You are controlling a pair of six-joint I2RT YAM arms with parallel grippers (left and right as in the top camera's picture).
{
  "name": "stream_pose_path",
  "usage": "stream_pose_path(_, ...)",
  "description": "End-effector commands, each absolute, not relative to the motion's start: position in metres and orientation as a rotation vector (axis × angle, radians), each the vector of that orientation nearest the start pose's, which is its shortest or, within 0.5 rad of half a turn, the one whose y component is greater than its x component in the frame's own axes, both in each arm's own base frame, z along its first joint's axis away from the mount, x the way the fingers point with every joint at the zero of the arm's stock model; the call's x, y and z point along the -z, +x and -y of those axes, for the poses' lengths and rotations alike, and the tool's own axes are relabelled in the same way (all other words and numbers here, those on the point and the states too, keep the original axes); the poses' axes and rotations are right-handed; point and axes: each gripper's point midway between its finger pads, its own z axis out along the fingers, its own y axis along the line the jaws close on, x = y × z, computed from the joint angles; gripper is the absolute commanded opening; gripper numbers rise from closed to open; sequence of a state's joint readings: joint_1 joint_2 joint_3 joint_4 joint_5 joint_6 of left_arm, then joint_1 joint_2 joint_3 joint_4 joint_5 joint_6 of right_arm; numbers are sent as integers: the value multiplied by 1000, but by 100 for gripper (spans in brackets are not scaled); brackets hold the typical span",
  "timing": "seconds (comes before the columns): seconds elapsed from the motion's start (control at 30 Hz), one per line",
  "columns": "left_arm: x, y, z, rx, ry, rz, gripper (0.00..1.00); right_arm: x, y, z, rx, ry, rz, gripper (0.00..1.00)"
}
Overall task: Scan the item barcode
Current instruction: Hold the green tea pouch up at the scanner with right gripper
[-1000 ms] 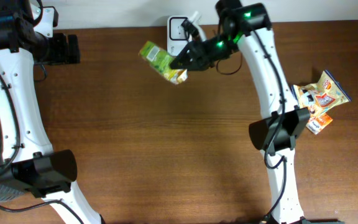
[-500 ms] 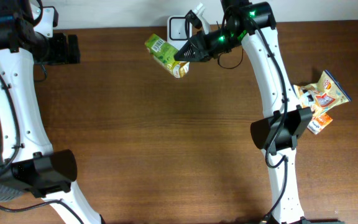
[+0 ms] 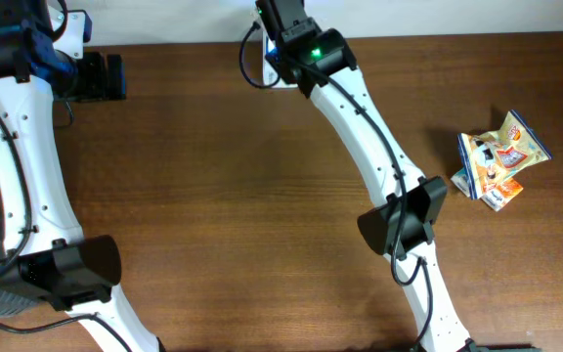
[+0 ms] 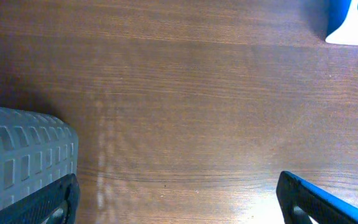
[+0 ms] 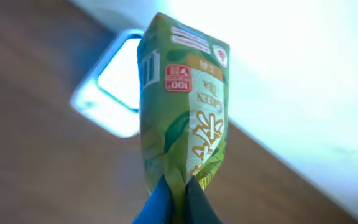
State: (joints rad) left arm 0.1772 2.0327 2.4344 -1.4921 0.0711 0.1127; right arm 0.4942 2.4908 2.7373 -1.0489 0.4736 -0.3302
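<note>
In the right wrist view my right gripper (image 5: pixel 178 200) is shut on the bottom seam of a green tea packet (image 5: pixel 185 106), which stands upright above the fingers. Behind the packet, to the left, the white scanner (image 5: pixel 114 87) shows blurred on the table. From overhead the right arm (image 3: pixel 306 54) reaches to the table's far edge and covers both packet and scanner. A barcode shows on the packet's left side in the right wrist view. My left gripper (image 3: pixel 101 78) is at the far left, open over bare wood, with nothing between its fingers (image 4: pixel 300 196).
A pile of orange and yellow snack packets (image 3: pixel 501 156) lies at the right edge of the table. A grey ribbed object (image 4: pixel 23 155) sits beside the left gripper, and a white and blue thing (image 4: pixel 353 22) is at the top right of that view.
The right arm has swung the green packet left and back, over the scanner, so the packet is now hidden from overhead. The right jaws closed tighter on it. The left arm has not moved.
</note>
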Motion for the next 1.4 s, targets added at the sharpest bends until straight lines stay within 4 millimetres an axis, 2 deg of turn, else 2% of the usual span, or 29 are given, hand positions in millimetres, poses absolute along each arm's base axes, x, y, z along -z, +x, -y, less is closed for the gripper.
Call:
stream_pose_path(0.0, -283, 448, -71, -3, -54, -2654, 99, -233, 592, -191, 823, -773, -2108, 4)
stream_pose_path(0.07, -283, 448, -71, -3, -54, -2654, 99, -230, 601, -196, 865, -859, -2060, 4)
stream_pose_path(0.13, -283, 448, -71, -3, -54, -2654, 99, -218, 614, -202, 1008, -1013, -1976, 4)
stream_pose_path(0.2, -283, 448, -71, -3, -54, -2654, 99, -213, 618, -205, 1103, -1087, -1929, 4)
stream_pose_path(0.3, -283, 448, -71, -3, -54, -2654, 99, -217, 631, -218, 1177, -1100, -1825, 4)
stream_pose_path(0.43, -283, 448, -71, -3, -54, -2654, 99, -220, 638, -230, 1268, -1217, -1708, 4)
stream_pose_path(0.57, -283, 448, -68, -1, -46, -2654, 99, -213, 643, -234, 1279, -1224, -1672, 4)
stream_pose_path(0.77, -283, 448, -68, -1, -47, -2654, 99, -202, 654, -240, 1390, -1316, -1538, 4)
stream_pose_path(0.9, -283, 448, -69, -2, -48, -2654, 99, -199, 652, -239, 1397, -1328, -1549, 4)
stream_pose_path(1.07, -283, 448, -68, -2, -47, -2654, 99, -183, 646, -239, 1366, -1371, -1599, 4)
stream_pose_path(1.37, -283, 448, -69, -2, -50, -2654, 99, -190, 649, -242, 1357, -1338, -1578, 4)
